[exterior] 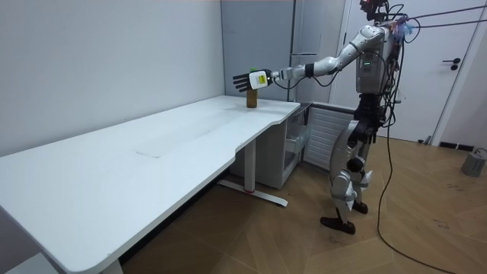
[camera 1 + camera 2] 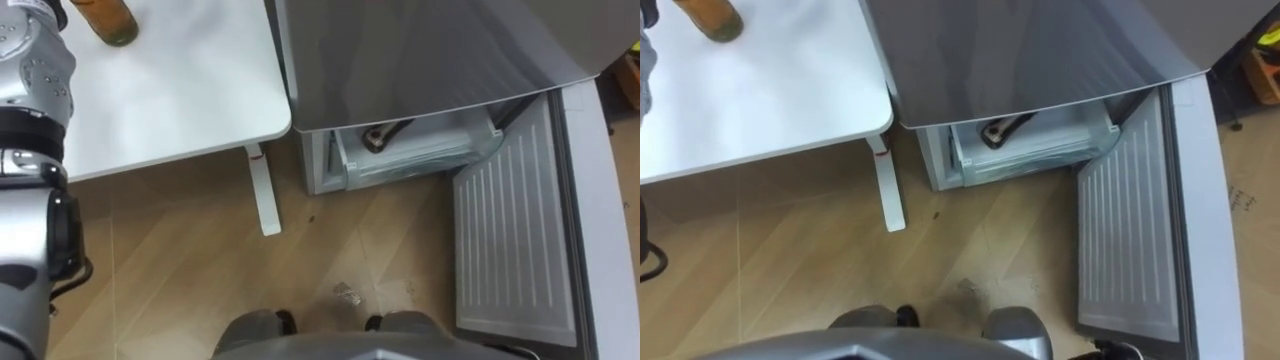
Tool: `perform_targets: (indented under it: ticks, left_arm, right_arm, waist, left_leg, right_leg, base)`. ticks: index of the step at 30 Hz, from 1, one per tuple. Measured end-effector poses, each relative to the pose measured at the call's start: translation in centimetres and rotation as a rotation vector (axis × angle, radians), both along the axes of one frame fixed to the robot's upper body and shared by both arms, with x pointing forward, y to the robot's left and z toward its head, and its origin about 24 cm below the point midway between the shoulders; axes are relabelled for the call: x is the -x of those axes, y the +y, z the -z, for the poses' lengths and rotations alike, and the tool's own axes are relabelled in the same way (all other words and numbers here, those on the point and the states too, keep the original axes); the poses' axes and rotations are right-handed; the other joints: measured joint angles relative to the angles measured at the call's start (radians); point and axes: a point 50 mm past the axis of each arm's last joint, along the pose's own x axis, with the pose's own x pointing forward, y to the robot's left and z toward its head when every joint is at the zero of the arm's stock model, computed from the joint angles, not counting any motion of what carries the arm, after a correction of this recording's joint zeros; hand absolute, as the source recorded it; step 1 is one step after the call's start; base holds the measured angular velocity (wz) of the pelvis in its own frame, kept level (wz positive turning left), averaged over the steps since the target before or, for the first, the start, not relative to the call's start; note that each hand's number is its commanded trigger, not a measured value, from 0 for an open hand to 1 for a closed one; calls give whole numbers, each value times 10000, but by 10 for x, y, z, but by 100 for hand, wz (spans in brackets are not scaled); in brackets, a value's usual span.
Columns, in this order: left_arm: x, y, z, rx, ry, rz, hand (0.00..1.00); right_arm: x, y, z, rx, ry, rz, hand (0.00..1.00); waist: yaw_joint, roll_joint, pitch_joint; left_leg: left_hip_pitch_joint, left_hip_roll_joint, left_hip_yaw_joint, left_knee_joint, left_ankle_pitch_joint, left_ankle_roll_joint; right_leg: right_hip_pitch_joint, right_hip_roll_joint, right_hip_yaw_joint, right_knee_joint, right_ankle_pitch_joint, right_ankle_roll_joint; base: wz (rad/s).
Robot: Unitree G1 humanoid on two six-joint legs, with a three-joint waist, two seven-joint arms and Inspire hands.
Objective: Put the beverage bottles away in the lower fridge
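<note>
Spread wide and grasping nothing, my left hand (image 1: 244, 80) hangs at the end of an outstretched arm, right beside the brown bottle (image 1: 252, 99). I cannot tell whether it touches the bottle.

Closest to me is the wooden floor (image 2: 190, 270), where I stand upright facing the fridge, with a small pale scrap (image 2: 347, 292) lying just ahead of my feet. On my right the lower fridge door (image 2: 510, 240) is swung open towards me, its ribbed white inner face showing. Beyond the scrap the lower compartment (image 2: 420, 155) is open, and a dark object (image 2: 385, 135) lies in its clear drawer. The grey fridge top (image 2: 430, 50) overhangs it.

To my left is the white bench (image 2: 180, 90), its leg (image 2: 263, 190) close beside the fridge. The bottle stands upright on the bench, near the far edge at the end next to the fridge.
</note>
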Motion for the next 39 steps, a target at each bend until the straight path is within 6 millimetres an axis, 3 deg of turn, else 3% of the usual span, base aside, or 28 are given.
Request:
perform_targets:
  ticks: [5,12,14,35,37,39]
  left_arm:
    - [-2,0,0,35,134,-76,100]
    - [-4,-5,4,-202,391,41,100]
    - [-5,-6,3,-250,394,115,100]
    - [-7,-13,5,-23,376,352,100]
    - [-8,-15,0,-75,194,388,100]
    - [-10,-21,-13,-159,-380,642,100]
  right_arm:
    - [-8,0,0,-32,-216,196,0]
    - [-20,-2,-2,-49,-538,337,0]
    - [-26,-2,-3,-21,-624,228,0]
    - [-40,-9,-7,238,-1216,249,0]
    - [-42,-9,-8,216,-1353,372,0]
    - [-46,-9,-9,195,-1620,464,0]
  waist:
    - [-44,6,9]
    - [-120,188,151]
    - [-198,234,154]
    - [-273,269,116]
    - [-210,285,100]
    - [3,349,25]
  left_leg:
    - [-96,-24,-9,82,22,20]
    - [-293,-4,10,83,22,22]
    - [-366,-10,31,38,61,38]
    - [-77,-15,176,-31,153,29]
    - [45,-17,161,-58,154,28]
    - [115,-34,123,-91,164,13]
  right_leg:
    - [-108,-15,16,11,0,2]
    - [-364,-18,83,163,-3,3]
    - [-489,-27,109,217,-2,2]
    - [-360,-52,264,315,-6,-7]
    - [-220,-47,244,274,-6,-7]
    - [-110,-38,232,160,-5,-9]
  base:
    - [0]
    - [-2]
    - [-3]
    - [0]
    - [3]
    - [2]
